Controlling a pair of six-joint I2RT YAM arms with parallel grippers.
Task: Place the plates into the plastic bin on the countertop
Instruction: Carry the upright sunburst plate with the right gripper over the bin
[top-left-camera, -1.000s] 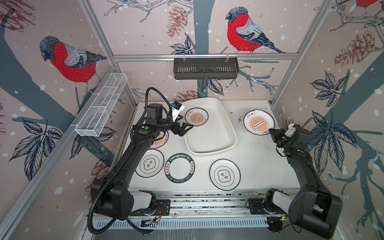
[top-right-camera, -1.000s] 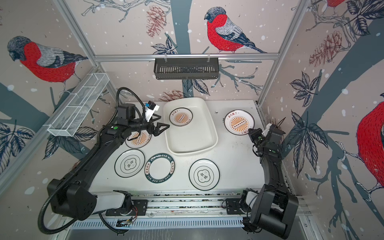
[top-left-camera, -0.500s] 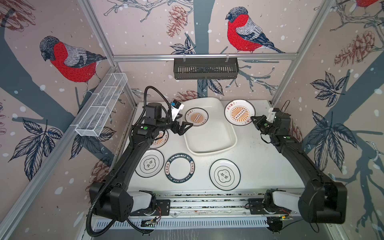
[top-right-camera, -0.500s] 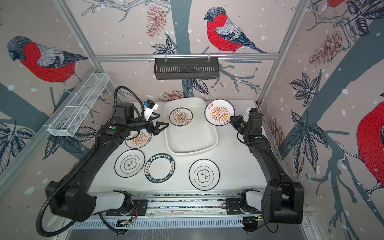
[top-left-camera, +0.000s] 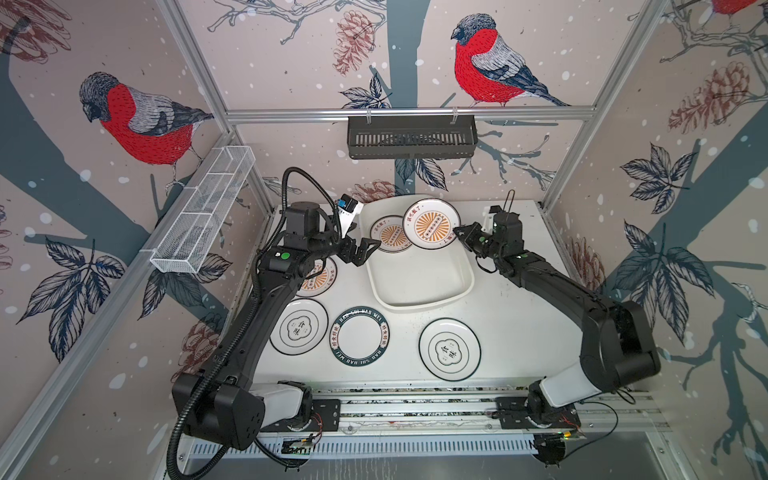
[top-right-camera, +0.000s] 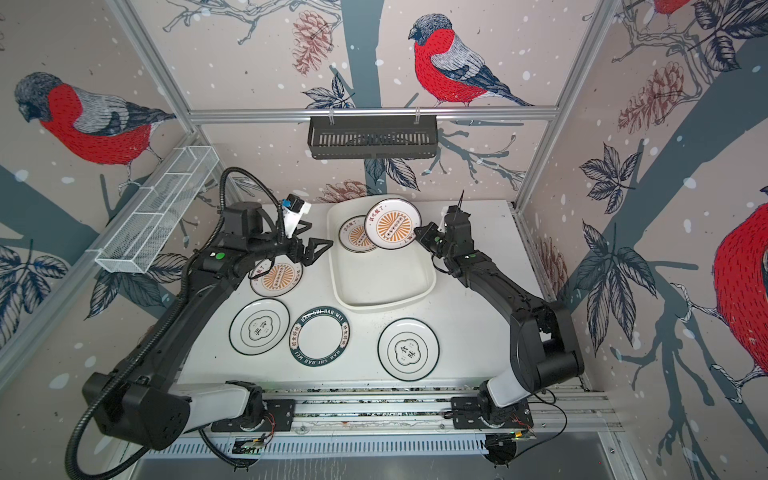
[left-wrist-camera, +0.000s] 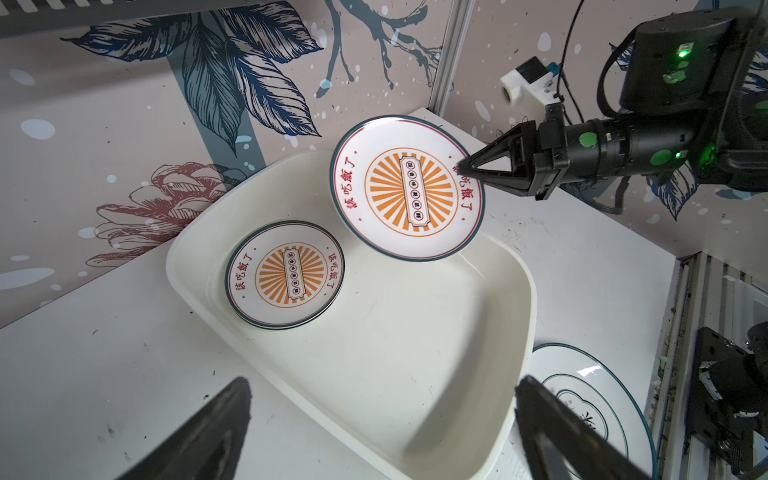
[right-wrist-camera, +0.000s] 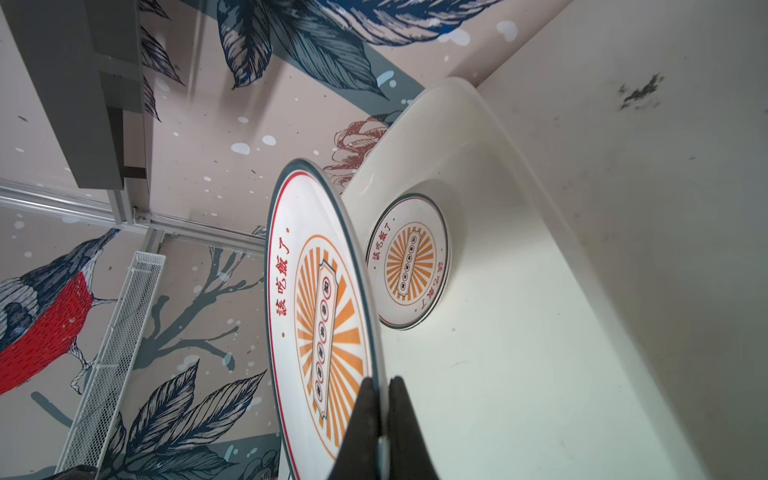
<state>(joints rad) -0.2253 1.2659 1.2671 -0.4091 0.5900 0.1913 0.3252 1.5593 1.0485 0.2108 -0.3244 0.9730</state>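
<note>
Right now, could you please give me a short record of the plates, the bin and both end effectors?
right end effector: shut on the rim of the held plate, tilted above the plastic bin
left end effector: open, empty, beside the bin's left wall
in bin: second sunburst plate, flat
on countertop: third sunburst plate, left emblem plate, green-lettered plate, right emblem plate

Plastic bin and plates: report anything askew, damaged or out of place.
Only the sunburst plate looks askew: the right gripper pinches its rim, holding it tilted above the plastic bin, partly over the plate lying flat inside. That looks like carrying, not a fault. A dark smudge marks the countertop. No cracks or spills show.
</note>
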